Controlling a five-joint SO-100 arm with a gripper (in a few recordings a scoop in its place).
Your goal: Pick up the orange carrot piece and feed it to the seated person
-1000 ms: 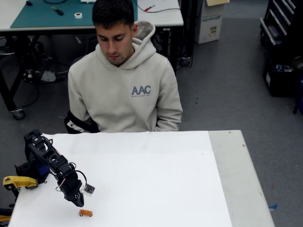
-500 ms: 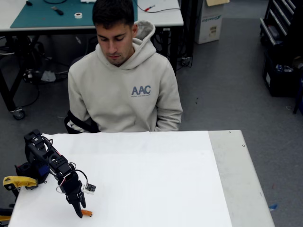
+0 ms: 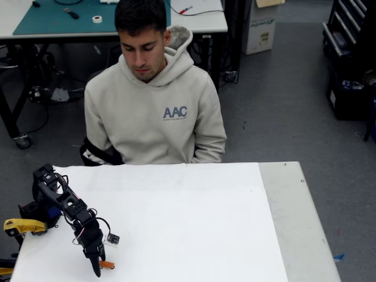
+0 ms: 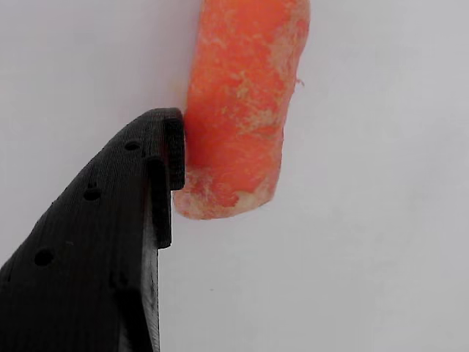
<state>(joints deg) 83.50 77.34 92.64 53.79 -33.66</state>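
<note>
gripper (image 3: 97, 270) tip touches the orange carrot piece (image 4: 242, 103); jaw spread unclear; seated person (image 3: 154, 94) at 12 o'clock, yellow clamp (image 3: 22, 226) at 9.

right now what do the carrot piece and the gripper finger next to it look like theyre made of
The orange carrot piece looks like real raw carrot: matte orange skin with pale dry patches, a thin root hair and a rough cut end. The finger beside it looks like black 3D-printed plastic, judging by its fine layered grain, matte finish and small round holes, though the exact plastic can't be told.
</note>
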